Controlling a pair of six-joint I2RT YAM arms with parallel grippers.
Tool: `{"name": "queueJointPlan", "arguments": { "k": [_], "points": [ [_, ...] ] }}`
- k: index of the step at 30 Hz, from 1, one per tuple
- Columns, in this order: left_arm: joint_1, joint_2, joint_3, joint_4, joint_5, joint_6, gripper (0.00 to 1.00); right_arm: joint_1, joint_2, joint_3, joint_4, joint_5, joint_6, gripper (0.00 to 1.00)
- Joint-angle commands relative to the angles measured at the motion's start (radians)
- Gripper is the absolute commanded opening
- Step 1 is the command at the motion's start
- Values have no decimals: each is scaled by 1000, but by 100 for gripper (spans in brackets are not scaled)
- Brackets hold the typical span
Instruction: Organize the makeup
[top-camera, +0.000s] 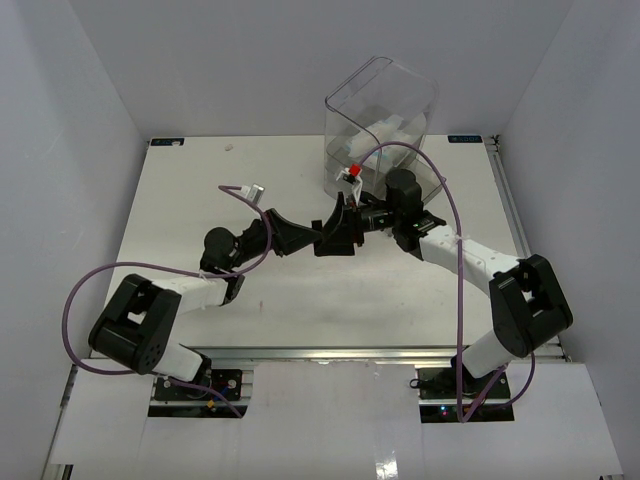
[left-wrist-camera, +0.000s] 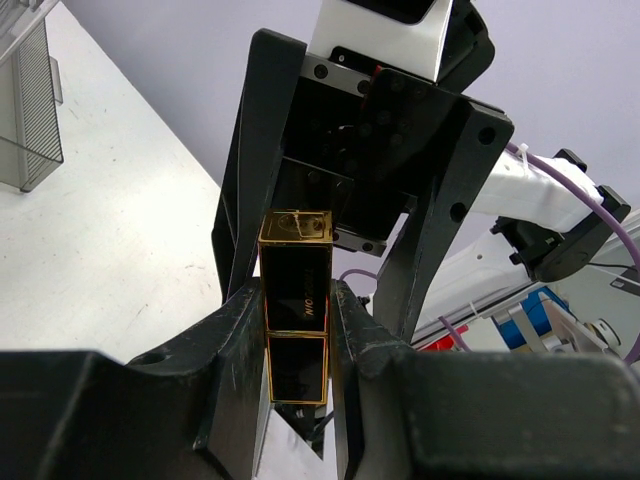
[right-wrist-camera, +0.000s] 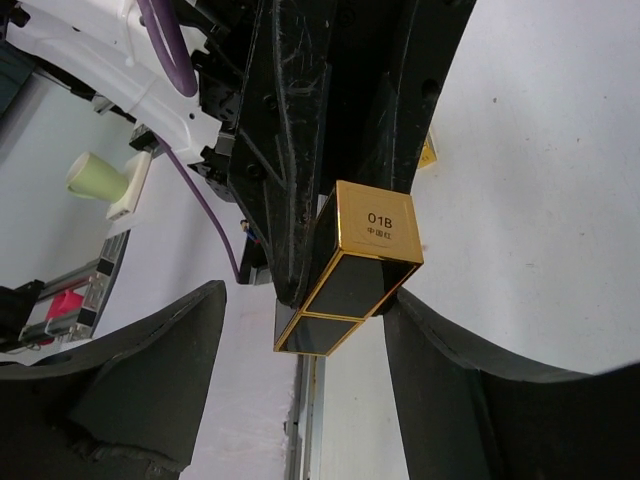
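Note:
The black-gold tube (left-wrist-camera: 296, 300) of makeup is held level above the table, and my left gripper (left-wrist-camera: 297, 335) is shut on one half of it. My left gripper (top-camera: 330, 236) meets the right gripper (top-camera: 352, 218) at mid-table. In the right wrist view the tube (right-wrist-camera: 350, 275) shows a gold end marked 01B. My right gripper (right-wrist-camera: 305, 300) is open around it: one finger (right-wrist-camera: 440, 350) is close beside the tube, and the other (right-wrist-camera: 150, 370) stands well clear. Another gold box of makeup lies on the table, and there are white packets (top-camera: 392, 130) inside the clear box.
The tall clear plastic drawer box (top-camera: 380, 115) stands at the back right, just behind the grippers; a corner of the box (left-wrist-camera: 30, 100) shows in the left wrist view. A small red piece (top-camera: 353, 172) sits on the right gripper. Purple cables (top-camera: 450, 215) loop from both arms.

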Motion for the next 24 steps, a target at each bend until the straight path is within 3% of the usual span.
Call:
{"name": "queueJointPlan", "arguments": {
  "k": [1,5,8,13,15,17,20,22,23,24],
  "points": [
    [-7,8,56,35,-10,15,10,13,4,32,49,-35,16,67],
    [-7,27,76,30,-8,18,10,13,5,28,49,-38,16,60],
    [-7,36,86,28,-4,18,11,13,8,32,52,-44,19,48],
    [-7,33,76,25,-8,23,15,13,16,38,52,-55,22,21],
    [-7,30,68,19,-11,27,20,13,19,38,54,-59,21,15],
    [-7,26,63,11,-12,32,29,11,17,35,53,-61,19,11],
    [-7,14,59,-20,-14,51,52,7,10,34,45,-66,8,8],
    [-7,5,56,-38,-9,63,77,4,2,36,22,-65,-14,8],
    [-7,0,54,-46,-5,70,95,1,0,39,4,-64,-31,8],
    [-7,-9,52,-49,3,79,98,-2,-4,40,-5,-64,-48,8]
  ]
}}
